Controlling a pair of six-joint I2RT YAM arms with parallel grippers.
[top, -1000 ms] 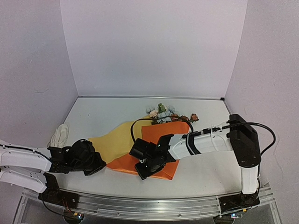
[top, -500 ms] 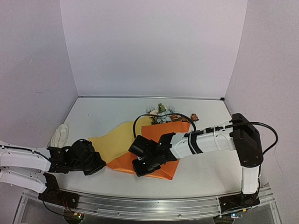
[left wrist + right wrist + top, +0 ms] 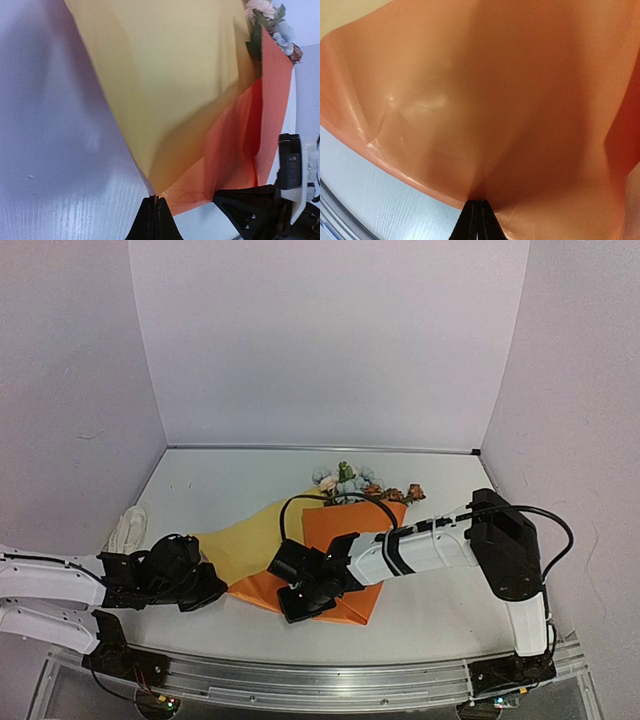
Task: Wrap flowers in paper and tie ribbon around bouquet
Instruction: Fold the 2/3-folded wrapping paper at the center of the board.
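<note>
Low in the frame, our right tool (image 3: pixel 480 220) has just pinched shut on the near orange edge of the paper (image 3: pixel 335 525). The left tool (image 3: pixel 155 216) clamps its yellow corner, so we judge folding can start. The sheet's long axis runs lower left to upper right, and the flowers (image 3: pixel 348 480) top its far end, blooms pointing upper right. The ribbon (image 3: pixel 128 528) lies at the left on the surface (image 3: pixel 220 480).

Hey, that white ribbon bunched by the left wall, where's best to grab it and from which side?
Probably its top loops, from straight above, jaws across the narrow width. The ribbon lies in a long heap close to the wall, so a sideways approach looks cramped.
</note>
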